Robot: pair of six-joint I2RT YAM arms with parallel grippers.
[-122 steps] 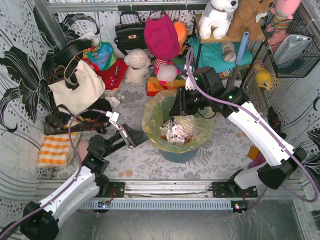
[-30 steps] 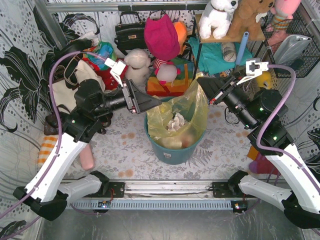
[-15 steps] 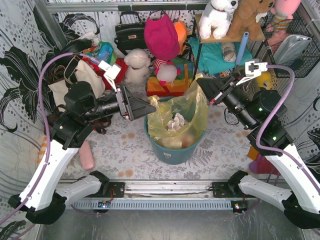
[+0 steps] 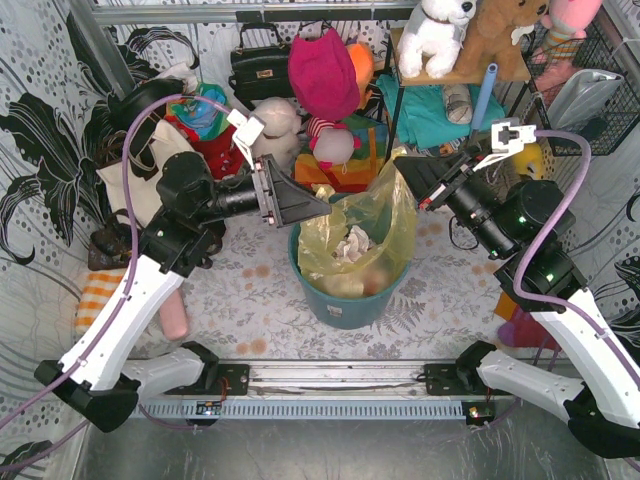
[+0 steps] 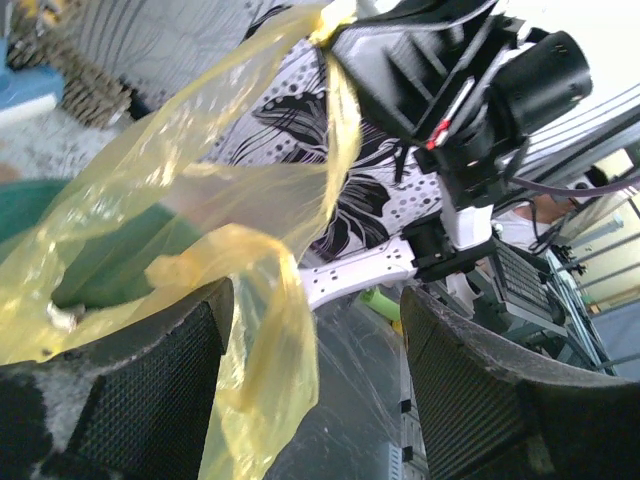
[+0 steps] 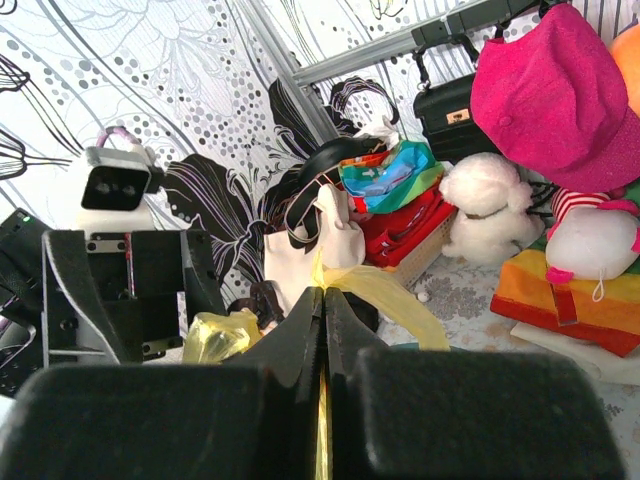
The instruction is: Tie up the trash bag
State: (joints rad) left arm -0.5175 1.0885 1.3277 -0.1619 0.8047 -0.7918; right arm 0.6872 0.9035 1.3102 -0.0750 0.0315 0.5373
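The yellow-green trash bag (image 4: 355,235) sits in a teal bin (image 4: 345,300), with crumpled white paper showing in its mouth. My right gripper (image 4: 402,165) is shut on the bag's right top corner and holds it raised; the right wrist view shows yellow film (image 6: 390,295) pinched in the closed jaws (image 6: 323,295). My left gripper (image 4: 322,205) stands open at the bag's left rim. In the left wrist view a loose fold of the bag (image 5: 270,330) hangs between the wide fingers (image 5: 130,400), close to the left one.
Behind the bin are stuffed toys (image 4: 275,130), a pink hat (image 4: 322,70), a black handbag (image 4: 258,65) and a white tote (image 4: 160,170). An orange checked cloth (image 4: 95,290) lies at the left. A wire basket (image 4: 585,95) hangs at the right wall.
My left gripper has moved right and well up, back to the bag's left rim, now open. The right gripper has moved up and holds the bag corner raised.
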